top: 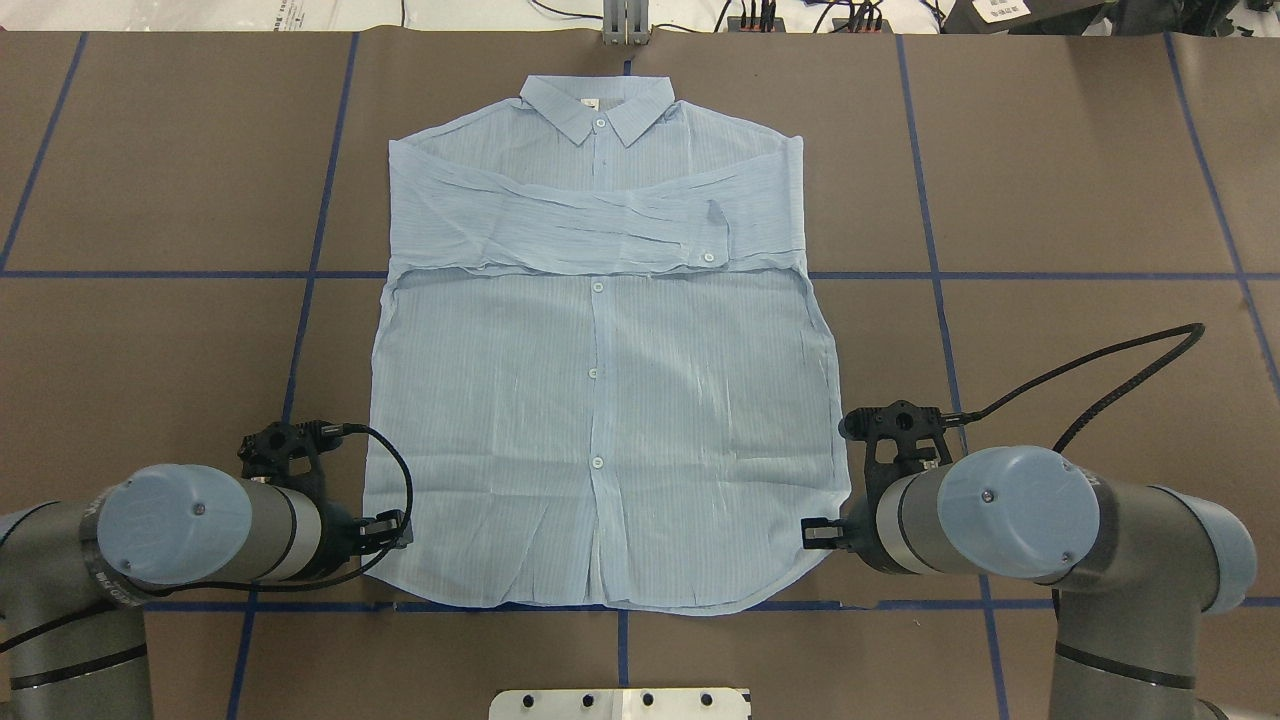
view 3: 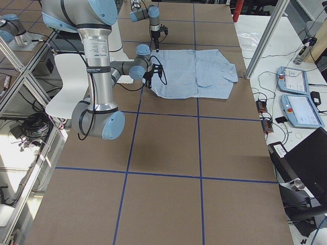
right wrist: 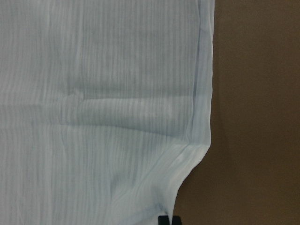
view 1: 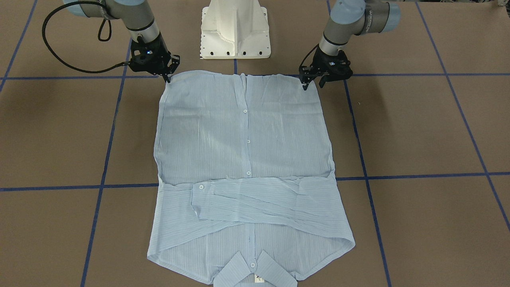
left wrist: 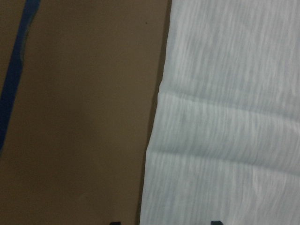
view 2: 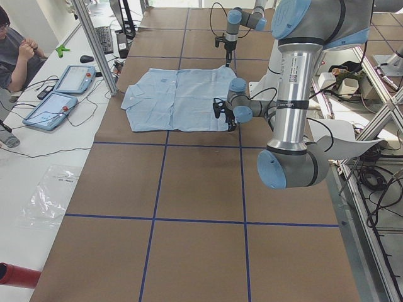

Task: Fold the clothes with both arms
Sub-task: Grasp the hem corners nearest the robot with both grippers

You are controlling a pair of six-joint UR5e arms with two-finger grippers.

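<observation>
Light blue shirt (top: 600, 400) lies flat mid-worktop (top: 1050, 200), sleeves folded across the chest, hem toward the robot-side edge. Left end effector (view 1: 313, 84), fingers spread, straddles one hem corner. Right end effector (view 1: 168, 76), fingers pressed together, meets the other corner.

1 shirt (top: 600, 400) showing 5 white buttons (top: 597, 461) is lying on 1 table (top: 1050, 150), 1 left arm (top: 190, 525) and 1 right arm (top: 1010, 525) are carrying 1 left gripper (view 1: 312, 84) and 1 right gripper (view 1: 170, 71), and 1 person (view 2: 12, 53) is sitting by 2 control tablets (view 2: 75, 78), upper left in the exterior left view.
</observation>
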